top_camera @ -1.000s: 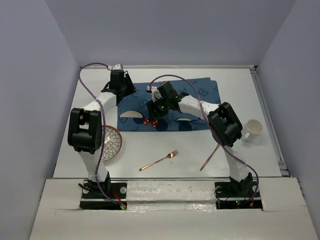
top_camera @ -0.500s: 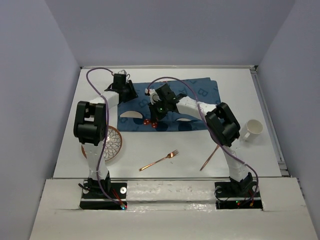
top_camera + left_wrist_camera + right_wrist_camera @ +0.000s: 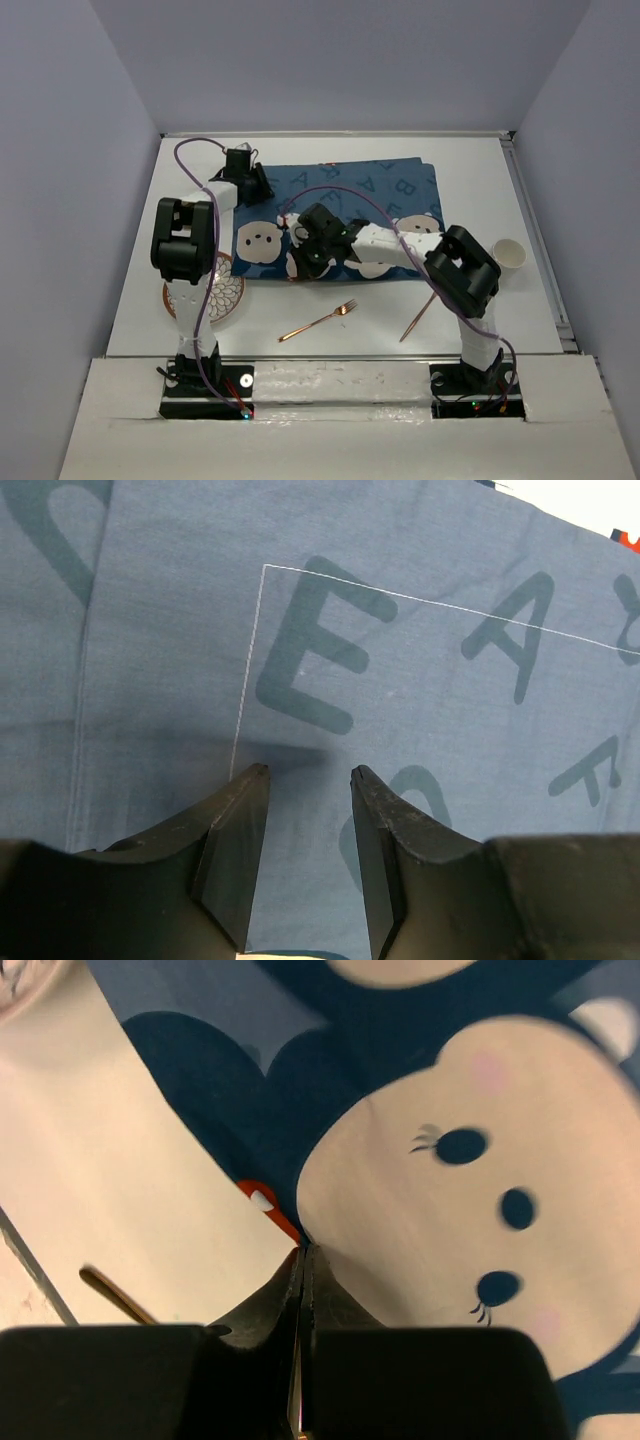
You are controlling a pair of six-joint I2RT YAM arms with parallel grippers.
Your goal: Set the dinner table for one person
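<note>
The right hand (image 3: pixel 301 1252) has its fingers pressed together on the near edge of the blue cloth (image 3: pixel 300 1090), just beside a small orange tag (image 3: pixel 262 1198). The left hand (image 3: pixel 305 772) sits over the cloth's far-left corner, fingers apart with nothing between them. The cloth, printed with letters and white bear faces, lies spread across the middle of the worktop (image 3: pixel 480 190), a plain matte white rectangle stretching ahead of both arm bases. A patterned plate (image 3: pixel 228 290) is partly hidden by the left arm. A copper fork (image 3: pixel 318 320) and a thin copper stick (image 3: pixel 418 317) lie nearer the bases. A white cup (image 3: pixel 511 254) stands at the right.
</note>
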